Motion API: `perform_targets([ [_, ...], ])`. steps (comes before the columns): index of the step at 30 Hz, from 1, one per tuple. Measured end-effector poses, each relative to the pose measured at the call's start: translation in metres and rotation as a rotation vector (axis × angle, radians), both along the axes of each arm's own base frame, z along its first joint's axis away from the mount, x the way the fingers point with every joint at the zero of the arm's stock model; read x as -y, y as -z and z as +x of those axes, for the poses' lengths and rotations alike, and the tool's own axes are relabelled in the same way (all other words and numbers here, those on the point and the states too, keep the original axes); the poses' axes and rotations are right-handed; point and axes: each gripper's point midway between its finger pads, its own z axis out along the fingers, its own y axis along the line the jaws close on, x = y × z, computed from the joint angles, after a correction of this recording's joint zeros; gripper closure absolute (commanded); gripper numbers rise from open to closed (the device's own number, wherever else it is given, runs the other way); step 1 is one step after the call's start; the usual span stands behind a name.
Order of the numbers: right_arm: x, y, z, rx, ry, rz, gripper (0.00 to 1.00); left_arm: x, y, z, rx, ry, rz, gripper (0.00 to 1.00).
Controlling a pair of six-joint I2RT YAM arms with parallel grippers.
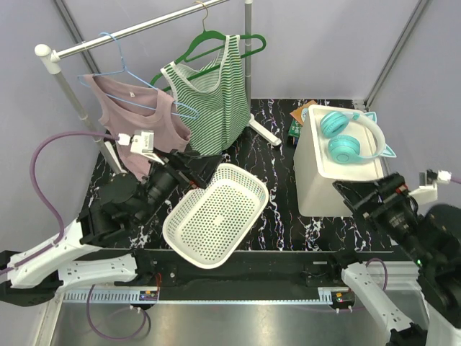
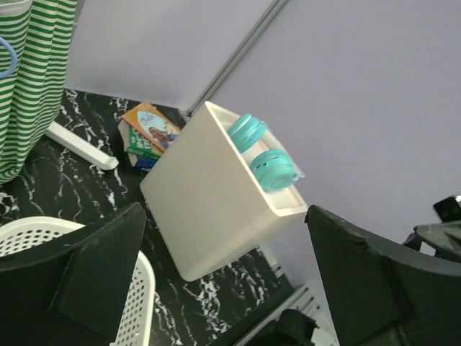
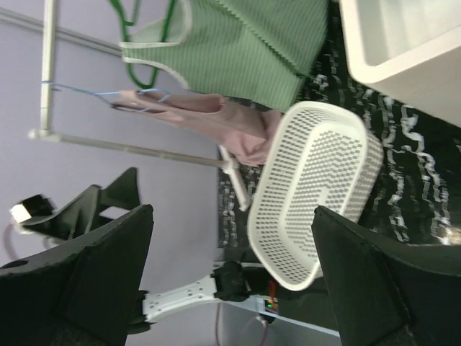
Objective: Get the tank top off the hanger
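Both arms sit high at the near edge. The left gripper (image 2: 225,210) has its jaws spread wide with nothing between them, and it's angled toward the white bin (image 1: 317,180). The right gripper (image 3: 232,210) is spread just as wide and just as empty, with its camera looking across at the clothes. Up on the rail (image 1: 137,30) hang two candidates. There's a pink tank top (image 1: 133,119) on a blue hanger (image 1: 115,61) at the left, and just beside it a green striped tank top (image 1: 216,101) on a green hanger (image 1: 216,43). Each one is draped by its straps, so it should slide off once a strap clears the hanger's arm. Which of them the task means, I can't tell. The white basket (image 1: 216,216) stands upright on the table right below the garments, likely a landing spot. Teal headphones (image 1: 349,137) rest on top of the bin, well out of the way. Behind the bin there's a small booklet (image 2: 151,130) with a colourful cover, its print too small to read, and there's no other legible writing anywhere
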Motion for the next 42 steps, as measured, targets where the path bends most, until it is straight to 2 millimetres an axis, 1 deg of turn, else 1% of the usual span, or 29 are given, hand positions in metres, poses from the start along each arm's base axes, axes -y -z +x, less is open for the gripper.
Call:
perform_targets([
  [2, 0.000, 0.009, 0.014, -0.063, 0.007, -0.065, 0.00, 0.006, -0.001, 0.002, -0.008, 0.005, 0.057, 0.01],
  [5, -0.005, 0.024, 0.027, -0.129, -0.023, -0.147, 0.00, 0.011, -0.012, -0.001, 0.001, 0.034, 0.089, 0.01],
  [8, -0.011, 0.030, 0.032, -0.148, -0.065, -0.179, 0.00, 0.008, -0.024, -0.004, 0.018, 0.058, 0.071, 0.01],
  [10, -0.015, 0.030, 0.033, -0.150, -0.091, -0.180, 0.00, 0.001, -0.029, 0.003, 0.026, 0.044, 0.063, 0.01],
  [13, -0.024, 0.022, 0.035, -0.119, -0.136, -0.166, 0.00, -0.017, -0.041, 0.022, -0.001, -0.028, 0.067, 0.01],
  [16, -0.032, 0.014, 0.040, -0.086, -0.176, -0.159, 0.00, -0.035, -0.059, 0.053, -0.038, -0.116, 0.067, 0.01],
  [18, -0.038, 0.011, 0.047, -0.074, -0.207, -0.163, 0.00, -0.047, -0.062, 0.073, -0.069, -0.168, 0.072, 0.01],
  [20, -0.043, 0.010, 0.054, -0.072, -0.231, -0.176, 0.00, -0.057, -0.057, 0.090, -0.112, -0.213, 0.092, 0.01],
  [22, -0.047, 0.008, 0.063, -0.074, -0.244, -0.188, 0.00, -0.073, -0.048, 0.106, -0.169, -0.275, 0.112, 0.03],
  [23, -0.048, 0.008, 0.065, -0.074, -0.249, -0.192, 0.00, -0.083, -0.047, 0.113, -0.186, -0.314, 0.111, 0.10],
  [26, -0.051, -0.001, 0.072, -0.055, -0.261, -0.207, 0.00, -0.124, -0.039, 0.135, -0.258, -0.443, 0.063, 0.18],
  [27, -0.051, -0.005, 0.074, -0.042, -0.264, -0.211, 0.00, -0.134, -0.036, 0.141, -0.282, -0.471, 0.041, 0.24],
  [29, -0.053, -0.014, 0.075, -0.012, -0.275, -0.216, 0.00, -0.147, -0.034, 0.152, -0.315, -0.500, -0.010, 0.28],
  [30, -0.054, -0.018, 0.075, 0.003, -0.281, -0.218, 0.01, -0.147, -0.031, 0.158, -0.334, -0.491, -0.030, 0.32],
  [34, -0.055, -0.028, 0.076, 0.041, -0.290, -0.225, 0.00, -0.145, -0.016, 0.170, -0.390, -0.491, -0.076, 0.38],
  [36, -0.056, -0.030, 0.077, 0.049, -0.296, -0.229, 0.00, -0.148, -0.004, 0.173, -0.412, -0.511, -0.091, 0.40],
  [38, -0.057, -0.031, 0.078, 0.057, -0.301, -0.237, 0.00, -0.154, 0.004, 0.175, -0.422, -0.537, -0.103, 0.42],
  [42, -0.058, -0.030, 0.078, 0.060, -0.317, -0.247, 0.00, -0.162, 0.003, 0.182, -0.403, -0.564, -0.129, 0.45],
])
